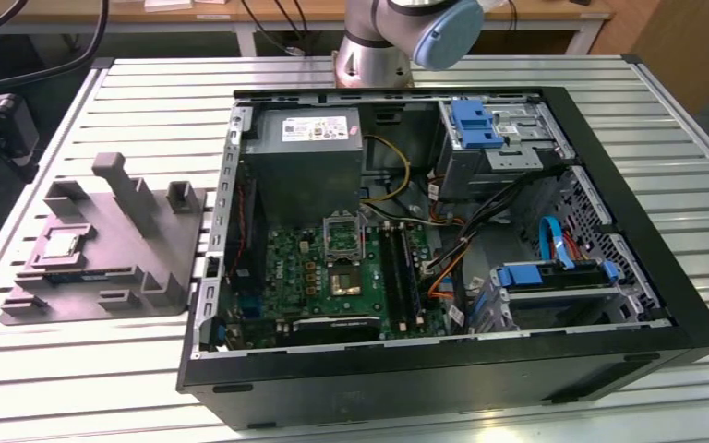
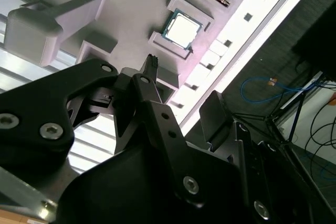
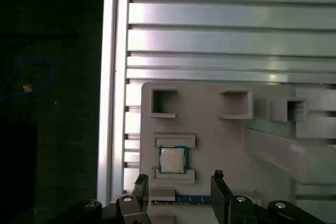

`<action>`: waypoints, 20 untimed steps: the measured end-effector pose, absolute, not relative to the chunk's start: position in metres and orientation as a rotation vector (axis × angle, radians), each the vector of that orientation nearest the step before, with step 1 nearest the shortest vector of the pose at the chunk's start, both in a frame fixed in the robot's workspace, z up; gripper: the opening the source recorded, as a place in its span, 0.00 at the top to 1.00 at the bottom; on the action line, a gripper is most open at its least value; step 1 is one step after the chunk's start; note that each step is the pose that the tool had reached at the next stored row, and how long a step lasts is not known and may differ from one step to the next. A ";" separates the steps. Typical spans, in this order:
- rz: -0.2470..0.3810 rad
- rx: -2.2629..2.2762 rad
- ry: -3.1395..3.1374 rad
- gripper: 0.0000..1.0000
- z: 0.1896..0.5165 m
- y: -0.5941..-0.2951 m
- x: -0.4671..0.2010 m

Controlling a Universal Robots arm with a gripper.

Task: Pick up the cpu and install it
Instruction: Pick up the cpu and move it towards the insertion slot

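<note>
The small square silvery-grey metal cpu (image 3: 172, 160) lies seated in the grey moulded plastic tray (image 3: 210, 129); the black fingers (image 3: 220, 190) hang spread open, empty, apart from it.

- cpu (image 3: 172, 159): silvery-grey top with a darker teal-green rim in both wrist views.
- moulded tray (image 1: 126, 277): plain matte grey all over, with no markings.
- table (image 1: 84, 388): silvery metal with a striped pattern of parallel ribbed slats.
- computer case (image 1: 453, 383): black outer frame, grey metal inside.
- motherboard (image 1: 311, 272): green, speckled with small dark and silver parts.
- power supply (image 1: 311, 166): grey box with a pale label.
- drive-bay latches (image 1: 475, 125): bright blue.
- cables: one yellow (image 1: 394, 159), one orange (image 1: 449, 264), one flat blue (image 1: 553, 236).
- robot arm (image 1: 373, 41): silver-grey with a light blue cap.
- gripper (image 3: 179, 177): black with silver screw heads.
</note>
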State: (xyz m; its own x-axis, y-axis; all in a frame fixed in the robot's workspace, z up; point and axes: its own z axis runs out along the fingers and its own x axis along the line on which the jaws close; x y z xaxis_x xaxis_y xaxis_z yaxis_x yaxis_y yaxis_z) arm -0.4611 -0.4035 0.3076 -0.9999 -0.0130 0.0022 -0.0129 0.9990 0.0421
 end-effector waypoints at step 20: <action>-0.066 0.046 -3.138 0.41 0.295 -0.404 -0.462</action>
State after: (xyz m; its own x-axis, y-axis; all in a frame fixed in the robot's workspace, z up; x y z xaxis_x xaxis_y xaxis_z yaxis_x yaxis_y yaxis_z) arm -0.4615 -0.4045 0.2948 -0.9996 -0.0293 0.0022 -0.0292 0.9987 0.0420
